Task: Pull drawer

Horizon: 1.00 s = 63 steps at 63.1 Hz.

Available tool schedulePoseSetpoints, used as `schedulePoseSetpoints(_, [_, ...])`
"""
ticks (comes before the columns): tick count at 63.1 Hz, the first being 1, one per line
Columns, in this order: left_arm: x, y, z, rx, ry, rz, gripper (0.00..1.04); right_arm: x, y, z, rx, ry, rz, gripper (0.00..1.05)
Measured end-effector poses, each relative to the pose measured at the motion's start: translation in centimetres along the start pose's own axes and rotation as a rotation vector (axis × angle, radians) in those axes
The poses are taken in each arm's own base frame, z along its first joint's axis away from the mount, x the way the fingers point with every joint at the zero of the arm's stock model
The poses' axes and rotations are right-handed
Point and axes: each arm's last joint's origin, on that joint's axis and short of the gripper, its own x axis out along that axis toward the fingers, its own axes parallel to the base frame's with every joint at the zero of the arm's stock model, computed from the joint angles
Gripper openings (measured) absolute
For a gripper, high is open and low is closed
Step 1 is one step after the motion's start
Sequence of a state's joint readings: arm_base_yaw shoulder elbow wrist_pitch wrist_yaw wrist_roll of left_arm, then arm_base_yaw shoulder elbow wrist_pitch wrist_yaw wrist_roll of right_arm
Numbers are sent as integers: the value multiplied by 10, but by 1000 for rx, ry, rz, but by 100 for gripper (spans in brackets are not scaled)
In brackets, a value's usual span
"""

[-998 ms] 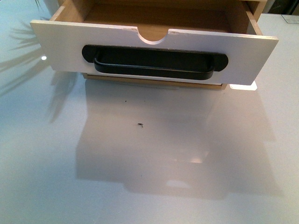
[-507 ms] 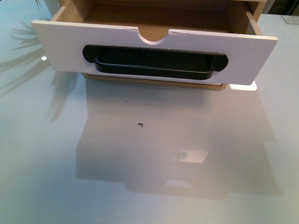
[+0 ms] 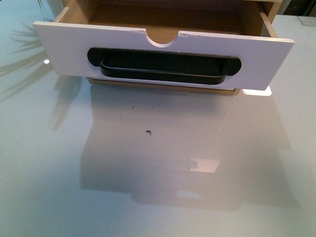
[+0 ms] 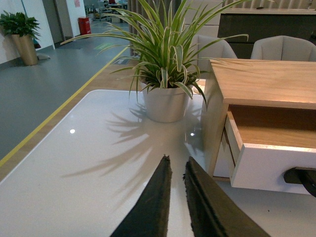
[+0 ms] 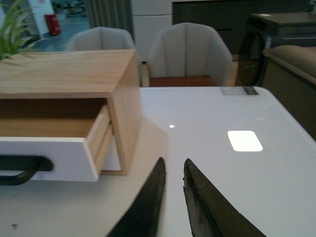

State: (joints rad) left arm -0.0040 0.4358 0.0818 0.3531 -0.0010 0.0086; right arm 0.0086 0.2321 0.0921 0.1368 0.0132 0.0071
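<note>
The drawer [image 3: 256, 61] stands pulled far out of its light wood cabinet [image 4: 261, 81], its white front carrying a long black bar handle [image 3: 163, 66] and a half-round notch [image 3: 162, 38] in the top edge. The open inside shows bare wood. Neither arm appears in the front view. My left gripper [image 4: 177, 162] is open and empty, out to the drawer's left over the white table [image 3: 158, 163]. My right gripper [image 5: 174, 163] is open and empty too, off the drawer's [image 5: 49, 155] right end. Neither touches the handle.
A potted spider plant [image 4: 168, 74] in a white pot stands on the table left of the cabinet. Grey chairs [image 5: 190, 49] sit beyond the table's far edge. A small dark speck [image 3: 148, 131] lies on the tabletop in front of the drawer.
The drawer and handle have stayed put. Only a bright reflection on the tabletop has shifted slightly.
</note>
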Motion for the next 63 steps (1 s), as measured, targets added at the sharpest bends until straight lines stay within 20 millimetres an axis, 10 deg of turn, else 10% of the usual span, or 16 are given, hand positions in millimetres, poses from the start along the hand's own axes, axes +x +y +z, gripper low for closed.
schedulePoseSetpoints(63, [-30, 0, -19, -5, -8, 0, 3, -15, -1, -16, -4, -26, 6, 2])
